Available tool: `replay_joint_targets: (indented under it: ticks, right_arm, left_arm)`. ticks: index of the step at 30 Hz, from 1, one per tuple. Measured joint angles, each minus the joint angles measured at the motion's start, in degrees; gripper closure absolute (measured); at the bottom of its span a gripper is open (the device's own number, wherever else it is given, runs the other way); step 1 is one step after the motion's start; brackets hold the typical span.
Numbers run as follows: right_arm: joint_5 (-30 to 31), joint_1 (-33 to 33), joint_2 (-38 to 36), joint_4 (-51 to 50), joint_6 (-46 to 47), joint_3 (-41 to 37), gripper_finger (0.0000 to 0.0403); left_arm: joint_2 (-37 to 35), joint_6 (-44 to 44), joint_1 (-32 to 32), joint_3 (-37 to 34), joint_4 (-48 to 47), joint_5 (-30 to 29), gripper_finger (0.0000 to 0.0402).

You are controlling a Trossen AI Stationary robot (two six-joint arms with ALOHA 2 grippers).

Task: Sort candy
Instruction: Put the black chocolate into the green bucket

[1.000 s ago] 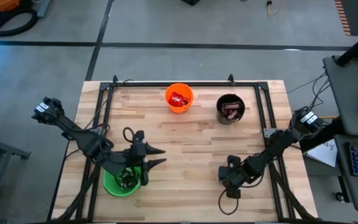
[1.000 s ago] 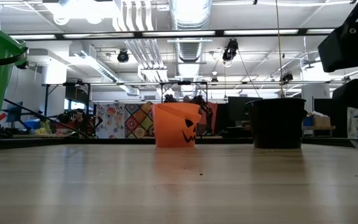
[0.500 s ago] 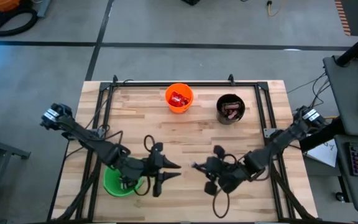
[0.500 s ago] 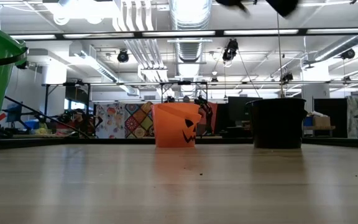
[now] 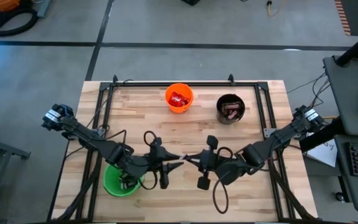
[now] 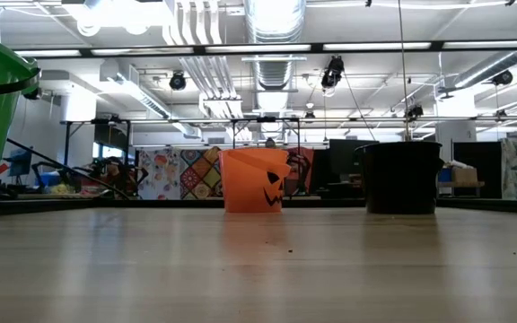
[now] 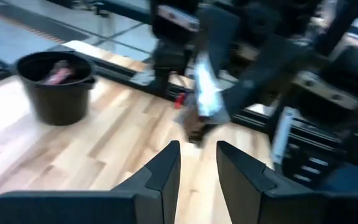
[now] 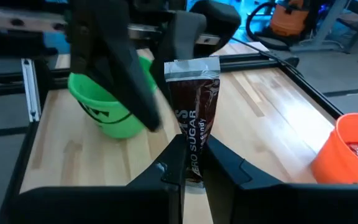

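Counter [image 5: 185, 134]: pale wood, black frame along its edges; bare boards between the two far cups and the arms, and on the near right.
Left gripper [image 5: 178, 160]: mid-counter near the front, just right of the green cup, pointing at the right gripper; its fingers [image 7: 160, 171] stand apart with nothing between them.
Right gripper [image 8: 190, 163]: mid-counter, facing the left one, tips almost meeting; clamped on one end of a candy bar.
Candy bar [image 8: 194, 102]: dark brown wrapper with pale print, silver crimped end, held roughly level off the counter between the two grippers.
Orange cup [image 5: 179, 98]: far edge, centre; red packets [image 5: 179, 99] inside.
Black cup [image 5: 231, 109]: far edge, right of the orange one; reddish-brown bars [image 7: 59, 70] inside.
Green cup [image 5: 120, 180]: near left, under the left arm; contents partly hidden, something dark inside.
Change: a second ago both grippers sat farther apart, the left over the green cup and the right at the near right; both have swung inward to meet mid-counter.
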Motion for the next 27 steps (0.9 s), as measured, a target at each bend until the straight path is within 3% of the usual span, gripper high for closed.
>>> replay_joint_targets:
  ticks: [27]
  right_arm:
    - [1.25,-0.07,1.11,2.98,0.22,0.00,0.0370]
  left_arm:
    - [0.00,0.69,2.14,-0.02,3.70,-1.63,0.0312]
